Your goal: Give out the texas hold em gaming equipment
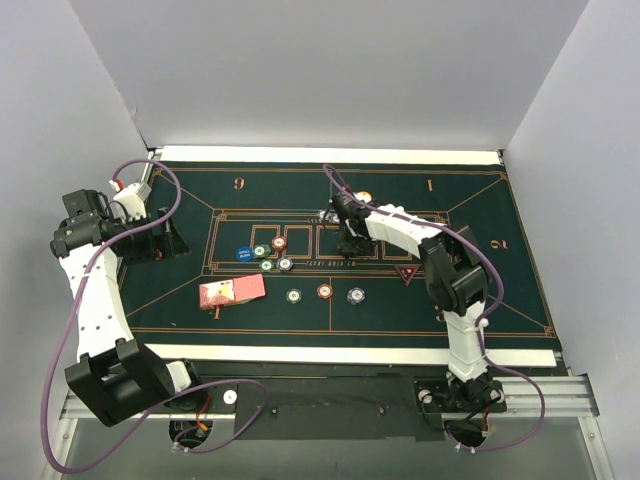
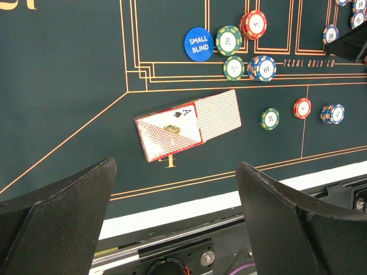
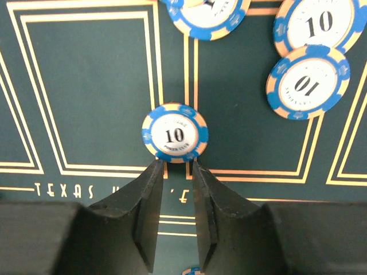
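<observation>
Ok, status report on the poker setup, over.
Left gripper wide open, empty, cards ahead. Right gripper slightly open, tips at a blue 10 chip. Nothing in the way.

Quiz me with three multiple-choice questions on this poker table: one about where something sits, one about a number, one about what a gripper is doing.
1. Where is the blue disc relative to the cards?
A) on top of them
B) on the mat beyond them, apart
C) tucked under them

2. What number is on the chip just ahead of the right gripper?
A) 10
B) 25
C) 100

3. How is the left gripper?
A) shut on a card
B) shut on a chip
C) open, holding nothing

Answers:
1 B: the left wrist view shows bare mat between disc and cards.
2 A: the right wrist view shows "10" printed on it.
3 C: its fingers stand wide apart with only mat between them.
</observation>
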{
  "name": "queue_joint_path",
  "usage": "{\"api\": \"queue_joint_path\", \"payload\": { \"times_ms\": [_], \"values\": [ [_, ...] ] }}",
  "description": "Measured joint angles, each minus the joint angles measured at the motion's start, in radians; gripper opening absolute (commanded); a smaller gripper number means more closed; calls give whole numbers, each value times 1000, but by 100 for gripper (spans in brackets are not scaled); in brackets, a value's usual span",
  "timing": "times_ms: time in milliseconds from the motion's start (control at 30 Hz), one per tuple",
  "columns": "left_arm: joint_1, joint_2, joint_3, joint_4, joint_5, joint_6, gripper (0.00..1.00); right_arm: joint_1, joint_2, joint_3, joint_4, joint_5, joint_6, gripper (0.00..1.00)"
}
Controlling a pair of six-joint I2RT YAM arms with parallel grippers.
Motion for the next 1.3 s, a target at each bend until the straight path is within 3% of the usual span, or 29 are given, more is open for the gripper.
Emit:
{"api": "queue_joint_path", "payload": {
  "times_ms": [500,567,633,733,833,1033,1167,1300],
  "values": [
    [0,0,1,0,-10,14,97,-106,158,243,-5,-5,8,20],
    [0,0,1,0,-14,16,97,-117,182,285,-8,0,6,23],
    [0,0,1,1,-17,18,97,-124,189,304,-10,6,3,33],
    [0,0,1,1,-18,18,97,-131,181,299,-15,14,-2,40],
    [0,0,1,0,-18,18,97,-122,121,206,3,18,-10,52],
    [0,-2,0,0,-18,20,97,-26,-169,-118,27,28,-14,73],
    [0,-14,0,0,-16,21,97,75,-332,-275,52,32,1,76],
    [0,-32,-1,0,-15,21,97,119,-383,-370,67,36,12,75]
  ]
}}
